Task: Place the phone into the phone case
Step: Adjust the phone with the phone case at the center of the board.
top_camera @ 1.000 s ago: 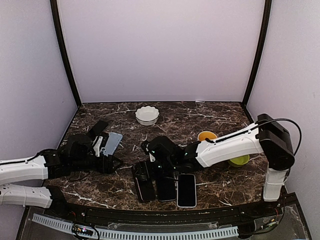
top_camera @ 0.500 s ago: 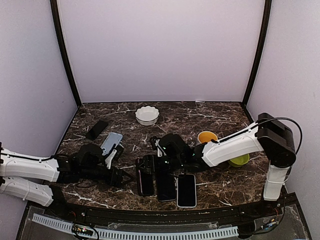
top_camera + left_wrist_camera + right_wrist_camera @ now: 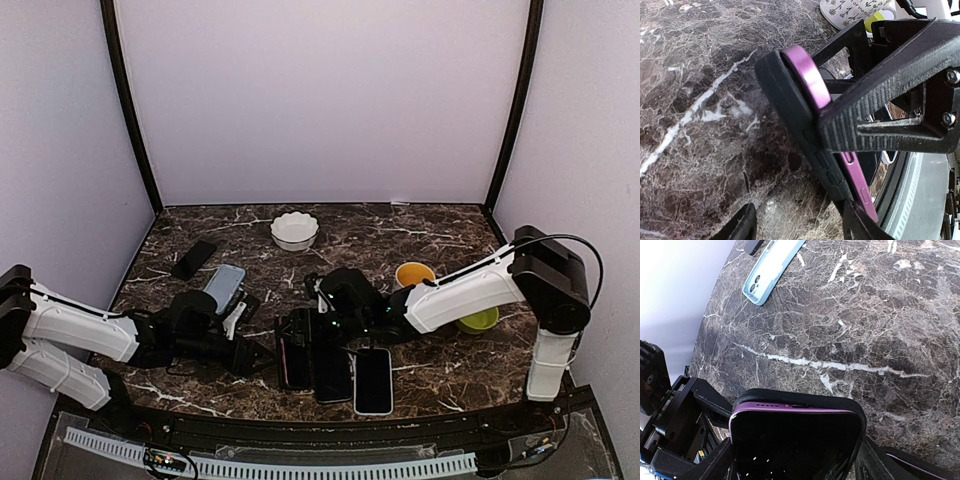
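**Left arm came across to help seat the phone**

In the last second I swung the left gripper (image 3: pixel 252 355) away from the blue case (image 3: pixel 224 285) and over to the near-centre table. Its jaws narrowed but were still apart and held nothing, with one finger beside the black phone case (image 3: pixel 790 115). The purple phone (image 3: pixel 807 75) lay partly in that case, its long edge standing proud. The right gripper (image 3: pixel 310 330) barely moved and stayed clamped wide across the case. I judged the phone not yet seated, so the proud edge still had to be pressed in.
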`<action>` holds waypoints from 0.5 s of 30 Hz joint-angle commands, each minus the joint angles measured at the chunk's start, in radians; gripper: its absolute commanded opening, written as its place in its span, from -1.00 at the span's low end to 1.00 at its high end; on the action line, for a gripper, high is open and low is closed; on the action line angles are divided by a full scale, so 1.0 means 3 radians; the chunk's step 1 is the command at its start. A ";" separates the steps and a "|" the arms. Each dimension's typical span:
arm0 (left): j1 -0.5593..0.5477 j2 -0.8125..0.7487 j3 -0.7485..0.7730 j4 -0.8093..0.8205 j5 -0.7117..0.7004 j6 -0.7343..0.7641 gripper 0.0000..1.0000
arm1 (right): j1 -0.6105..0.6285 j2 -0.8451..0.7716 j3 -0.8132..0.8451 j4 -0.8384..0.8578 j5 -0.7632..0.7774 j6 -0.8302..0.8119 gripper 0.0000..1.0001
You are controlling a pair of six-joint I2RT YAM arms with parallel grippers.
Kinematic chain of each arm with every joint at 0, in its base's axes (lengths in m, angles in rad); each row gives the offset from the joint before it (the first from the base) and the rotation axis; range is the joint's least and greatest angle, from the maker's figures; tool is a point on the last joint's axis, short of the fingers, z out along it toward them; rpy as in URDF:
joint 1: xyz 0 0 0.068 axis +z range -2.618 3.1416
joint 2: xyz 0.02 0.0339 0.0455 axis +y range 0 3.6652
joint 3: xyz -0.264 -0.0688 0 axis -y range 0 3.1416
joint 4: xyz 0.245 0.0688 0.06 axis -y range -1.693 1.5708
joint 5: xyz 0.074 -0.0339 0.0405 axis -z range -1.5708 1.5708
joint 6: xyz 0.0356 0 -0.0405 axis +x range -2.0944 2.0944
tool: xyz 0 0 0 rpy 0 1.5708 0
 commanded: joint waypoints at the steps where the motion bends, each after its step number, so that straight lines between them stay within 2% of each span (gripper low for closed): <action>1: -0.0020 0.0038 0.0004 -0.0088 0.0028 0.0007 0.19 | -0.0003 -0.0037 0.0027 0.0451 -0.0041 0.0054 -0.20; 4: -0.0021 -0.0013 0.0002 -0.0110 -0.0030 0.0030 0.22 | -0.0009 -0.0024 0.0024 0.0488 -0.0073 0.0058 -0.20; 9: -0.0021 -0.0013 0.0153 -0.0240 0.0145 0.0124 0.39 | -0.0012 -0.0008 0.0073 0.0407 -0.0042 0.0063 -0.21; 15: -0.0020 -0.0284 0.0058 -0.0313 0.0102 0.0130 0.37 | -0.0015 -0.0057 0.0066 0.0371 -0.0013 0.0043 -0.21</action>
